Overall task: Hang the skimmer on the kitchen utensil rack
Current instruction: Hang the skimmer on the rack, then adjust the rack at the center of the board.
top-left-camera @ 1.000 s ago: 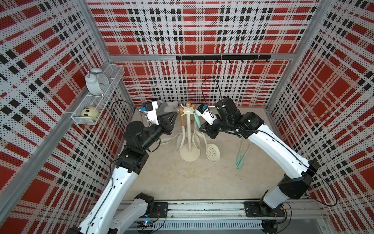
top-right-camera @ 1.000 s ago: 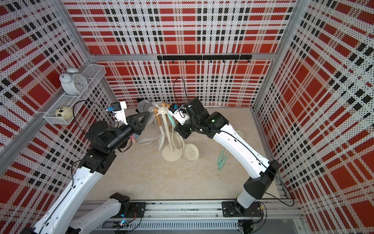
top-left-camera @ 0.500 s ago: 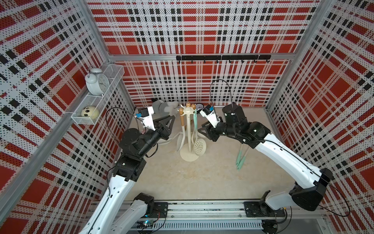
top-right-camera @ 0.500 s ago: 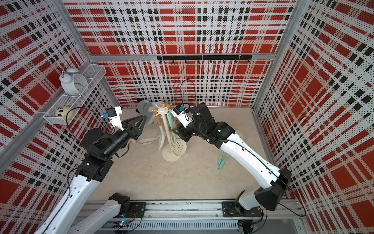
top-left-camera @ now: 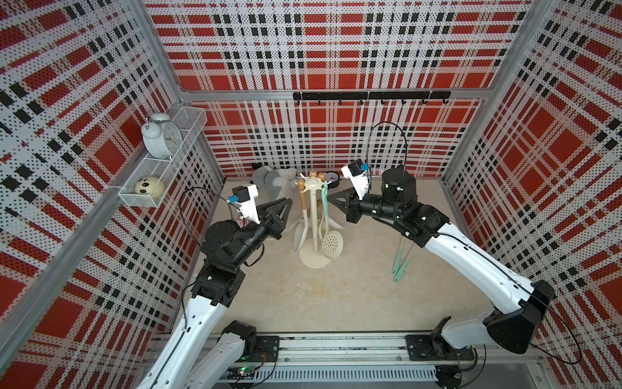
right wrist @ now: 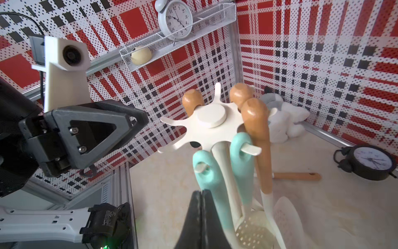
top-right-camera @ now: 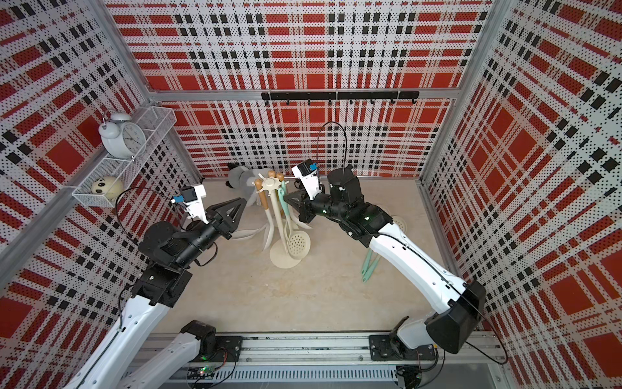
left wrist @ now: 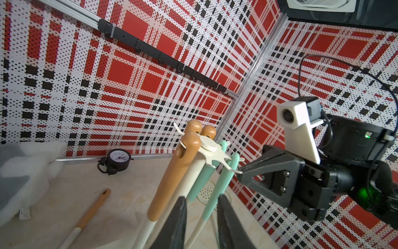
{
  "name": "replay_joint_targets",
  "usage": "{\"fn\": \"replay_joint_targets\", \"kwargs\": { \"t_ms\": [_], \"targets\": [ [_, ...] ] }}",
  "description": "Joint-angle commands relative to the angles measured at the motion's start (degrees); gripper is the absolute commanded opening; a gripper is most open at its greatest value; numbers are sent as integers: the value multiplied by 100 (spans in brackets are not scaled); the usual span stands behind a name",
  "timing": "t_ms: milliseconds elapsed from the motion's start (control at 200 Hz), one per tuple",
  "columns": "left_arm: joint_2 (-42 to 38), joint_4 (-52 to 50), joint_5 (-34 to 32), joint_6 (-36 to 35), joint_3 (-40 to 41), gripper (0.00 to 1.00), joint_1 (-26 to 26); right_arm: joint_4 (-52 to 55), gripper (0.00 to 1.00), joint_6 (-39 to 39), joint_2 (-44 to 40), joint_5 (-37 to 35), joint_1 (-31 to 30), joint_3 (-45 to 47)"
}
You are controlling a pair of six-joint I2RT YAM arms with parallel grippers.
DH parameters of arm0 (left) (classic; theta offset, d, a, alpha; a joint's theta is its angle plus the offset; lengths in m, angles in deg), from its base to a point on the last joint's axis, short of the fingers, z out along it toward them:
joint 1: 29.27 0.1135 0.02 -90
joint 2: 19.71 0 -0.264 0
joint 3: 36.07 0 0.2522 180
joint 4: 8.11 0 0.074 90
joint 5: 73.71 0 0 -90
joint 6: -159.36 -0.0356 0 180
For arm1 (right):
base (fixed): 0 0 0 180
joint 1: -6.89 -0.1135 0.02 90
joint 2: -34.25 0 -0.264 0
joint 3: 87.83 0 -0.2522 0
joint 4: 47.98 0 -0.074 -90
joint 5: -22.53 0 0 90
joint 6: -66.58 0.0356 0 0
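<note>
The skimmer [top-left-camera: 332, 242] hangs by its mint-green handle from a prong of the kitchen utensil rack [top-left-camera: 314, 261]; both top views show its perforated cream head low beside the pole, over the round base. The right gripper [right wrist: 201, 193], fingers pressed together and holding nothing, points at the star-shaped crown just beside the skimmer's handle. The left gripper [left wrist: 202, 197], jaws a little apart and empty, faces the rack from the opposite side, clear of it.

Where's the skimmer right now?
In both top views the skimmer hangs on the kitchen utensil rack, on the right arm's side of its pole, perforated head low over the disc base, with the shut right gripper near its mint handle.
</note>
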Motion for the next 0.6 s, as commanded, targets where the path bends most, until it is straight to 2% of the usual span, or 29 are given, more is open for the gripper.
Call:
{"fn": "replay_joint_targets", "kwargs": {
  "t_ms": [0,230,341,451,596],
  "targets": [
    [12,239,84,17,84,28,-43,-323,0,167,100,231,-11,-137],
    [3,245,5,-129,202,27,-256,-465,0,211,172,231,-8,-84],
    [-115,276,-97,-429,434,27,-459,-438,0,123,83,176,-5,36],
    [-338,562,-511,-935,906,27,-975,-672,21,46,-490,-113,56,755],
    [-290,1632,-699,-1173,1677,26,-1621,-895,23,293,-1369,-157,495,1917]
  ]
}}
